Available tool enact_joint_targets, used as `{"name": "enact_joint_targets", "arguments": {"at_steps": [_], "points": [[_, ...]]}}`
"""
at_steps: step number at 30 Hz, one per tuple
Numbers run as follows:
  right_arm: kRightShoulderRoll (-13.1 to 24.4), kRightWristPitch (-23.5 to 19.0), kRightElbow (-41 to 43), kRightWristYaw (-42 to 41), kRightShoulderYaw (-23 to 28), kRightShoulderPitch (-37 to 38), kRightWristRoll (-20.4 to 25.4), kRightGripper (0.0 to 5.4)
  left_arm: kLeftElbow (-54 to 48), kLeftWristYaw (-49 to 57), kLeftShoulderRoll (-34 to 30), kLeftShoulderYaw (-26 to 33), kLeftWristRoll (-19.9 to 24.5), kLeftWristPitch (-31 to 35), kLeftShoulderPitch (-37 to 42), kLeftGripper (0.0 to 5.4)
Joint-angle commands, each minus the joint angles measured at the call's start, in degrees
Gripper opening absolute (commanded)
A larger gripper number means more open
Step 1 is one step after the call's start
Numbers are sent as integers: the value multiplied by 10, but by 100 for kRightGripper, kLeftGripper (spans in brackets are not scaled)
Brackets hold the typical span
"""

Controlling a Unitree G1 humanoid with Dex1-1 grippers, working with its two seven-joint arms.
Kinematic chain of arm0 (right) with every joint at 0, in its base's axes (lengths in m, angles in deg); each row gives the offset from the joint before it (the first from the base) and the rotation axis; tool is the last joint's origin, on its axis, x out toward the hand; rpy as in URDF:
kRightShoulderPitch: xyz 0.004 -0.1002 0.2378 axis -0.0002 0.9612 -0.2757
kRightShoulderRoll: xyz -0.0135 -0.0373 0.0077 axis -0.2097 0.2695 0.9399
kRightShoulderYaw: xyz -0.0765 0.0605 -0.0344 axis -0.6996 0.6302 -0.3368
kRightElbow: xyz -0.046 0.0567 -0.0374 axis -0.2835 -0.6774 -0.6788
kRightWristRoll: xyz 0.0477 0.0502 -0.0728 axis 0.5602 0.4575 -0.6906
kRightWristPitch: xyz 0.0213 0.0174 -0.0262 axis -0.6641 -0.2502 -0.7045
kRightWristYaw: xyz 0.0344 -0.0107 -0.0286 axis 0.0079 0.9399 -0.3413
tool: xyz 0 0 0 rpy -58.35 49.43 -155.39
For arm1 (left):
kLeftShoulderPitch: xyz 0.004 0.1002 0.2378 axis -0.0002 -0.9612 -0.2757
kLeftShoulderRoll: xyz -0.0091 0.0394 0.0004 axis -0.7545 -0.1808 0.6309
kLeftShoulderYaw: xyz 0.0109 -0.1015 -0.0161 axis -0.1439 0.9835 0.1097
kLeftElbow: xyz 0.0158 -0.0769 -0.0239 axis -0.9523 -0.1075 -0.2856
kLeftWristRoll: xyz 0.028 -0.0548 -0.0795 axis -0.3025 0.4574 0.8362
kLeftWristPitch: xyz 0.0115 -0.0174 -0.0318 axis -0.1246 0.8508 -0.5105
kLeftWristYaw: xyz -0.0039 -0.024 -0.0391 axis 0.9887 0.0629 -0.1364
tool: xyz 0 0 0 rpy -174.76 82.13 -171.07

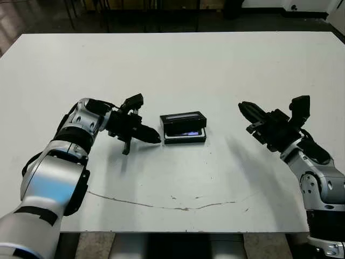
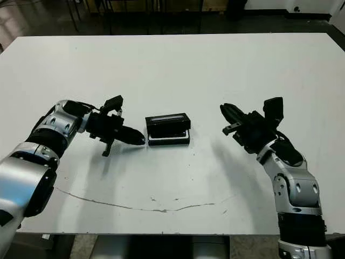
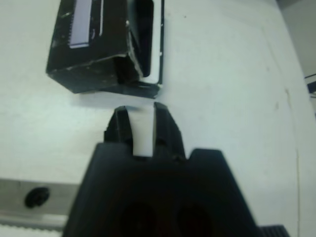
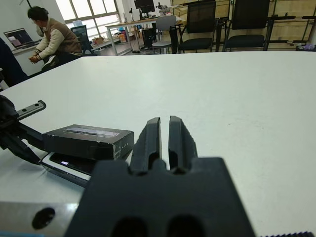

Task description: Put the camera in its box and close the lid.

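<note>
I am stretching my silver-and-black left arm point(image 1: 64, 162) in from the white table's near left corner, bent at the elbow, forearm reaching toward the middle. My left gripper of two black fingers point(image 3: 140, 123) is lying low over the tabletop, its fingers parted by a narrow gap, holding nothing. I am holding still my silver-and-black right arm point(image 1: 318, 183) from the near right corner. My right gripper of two black fingers point(image 4: 164, 136) is hovering above the surface, fingers nearly pressed together, gripping nothing.

Silver arms point(image 1: 54, 178), black jaws.
</note>
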State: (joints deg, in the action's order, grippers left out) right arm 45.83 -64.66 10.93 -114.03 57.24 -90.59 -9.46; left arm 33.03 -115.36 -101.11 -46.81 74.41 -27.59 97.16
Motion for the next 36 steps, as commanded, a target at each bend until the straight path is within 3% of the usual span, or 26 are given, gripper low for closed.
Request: {"name": "enact_joint_targets", "arguments": {"at_steps": [1,12,17,21,29,36], "points": [[8,-5,-2,-1,4,9,0,0,9,4,-3,-11,-19,0,2,1],[8,-3,-6,-3,0,4,-4,0,-18,35,-59,-62,-79,-48,10,1],[7,-1,-7,0,-1,4,-7,0,-7,77,-105,-75,-112,-76,29,93],[8,-4,-6,-1,-1,4,-7,0,11,79,-126,-37,-79,-100,26,181],[6,-1,-5,0,0,9,-10,0,21,107,-106,107,58,28,-3,364],[5,7,-9,-5,0,13,-10,0,-4,142,-61,162,118,45,-41,529]]}}
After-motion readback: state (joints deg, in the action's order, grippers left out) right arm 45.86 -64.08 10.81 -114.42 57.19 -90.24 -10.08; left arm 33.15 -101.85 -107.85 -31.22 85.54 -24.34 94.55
